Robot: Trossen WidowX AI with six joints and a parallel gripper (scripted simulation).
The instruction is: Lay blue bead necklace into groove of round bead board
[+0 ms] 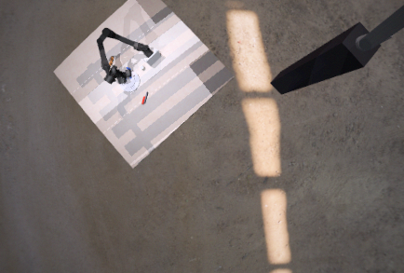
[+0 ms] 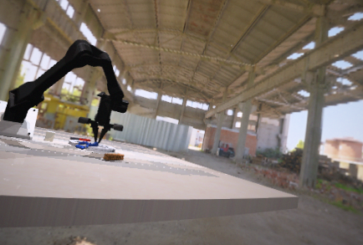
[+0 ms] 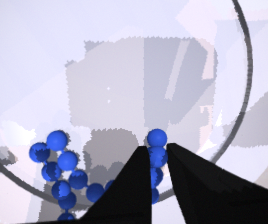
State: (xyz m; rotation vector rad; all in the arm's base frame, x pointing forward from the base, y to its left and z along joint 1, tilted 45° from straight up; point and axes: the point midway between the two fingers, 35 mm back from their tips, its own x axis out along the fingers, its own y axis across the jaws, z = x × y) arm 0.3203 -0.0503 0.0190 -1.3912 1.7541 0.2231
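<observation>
The round bead board (image 1: 138, 85) (image 2: 110, 150) is pale, with a thin dark circular groove (image 3: 251, 65). My gripper (image 2: 97, 142) (image 3: 156, 153) is shut on the blue bead necklace (image 2: 82, 145) (image 3: 67, 161), low over the board's near part in the wrist view. One bead shows just beyond the fingertips, others between and behind them. The rest of the necklace trails to the left, crossing the groove line, with a bunched cluster inside the ring at lower left. The fingers hide part of the strand, and its lower part runs out of the wrist view.
An orange-brown brush-like block (image 1: 112, 61) (image 2: 114, 156) lies beside the board. A red and black object (image 1: 145, 98) (image 2: 80, 140) lies on its other side. A small whitish piece (image 1: 143, 68) (image 2: 49, 135) stands near the arm's base (image 1: 154, 59).
</observation>
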